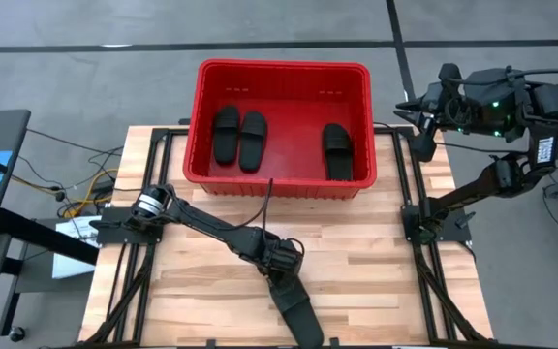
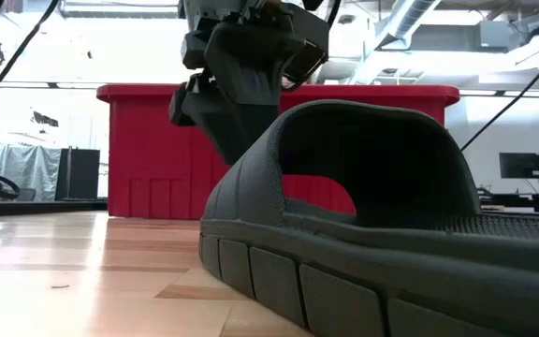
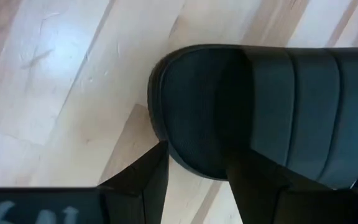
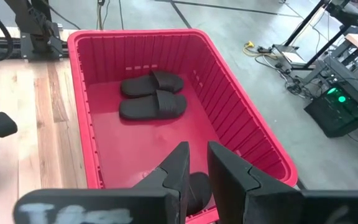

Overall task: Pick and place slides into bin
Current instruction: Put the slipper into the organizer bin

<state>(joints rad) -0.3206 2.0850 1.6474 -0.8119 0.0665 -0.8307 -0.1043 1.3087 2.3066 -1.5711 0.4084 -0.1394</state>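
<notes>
Three black slides lie on their soles in the red bin (image 1: 284,66): two side by side at its left (image 1: 226,134) (image 1: 253,139), one at its right (image 1: 337,150). A fourth slide (image 1: 298,310) lies on the table near the front edge and fills the low view (image 2: 372,234). My left gripper (image 1: 281,271) is down at this slide's far end, part open just over it. My right gripper (image 1: 407,109) hangs part open and empty above the bin's right side (image 4: 197,149). My left gripper is about to grip the slide's far end, the short end beside the strap (image 3: 194,158). One finger (image 3: 151,177) stands outside the sole's edge and the other lies over its top. The fingers slant down from the far left. The slide rests on the table.
The bin stands at the table's far edge, in the middle, and shows as a red wall in the low view (image 2: 148,150). Black frame rails run along both table sides (image 1: 415,223). Bare wood lies between the bin and the fourth slide. Cables lie on the floor at left.
</notes>
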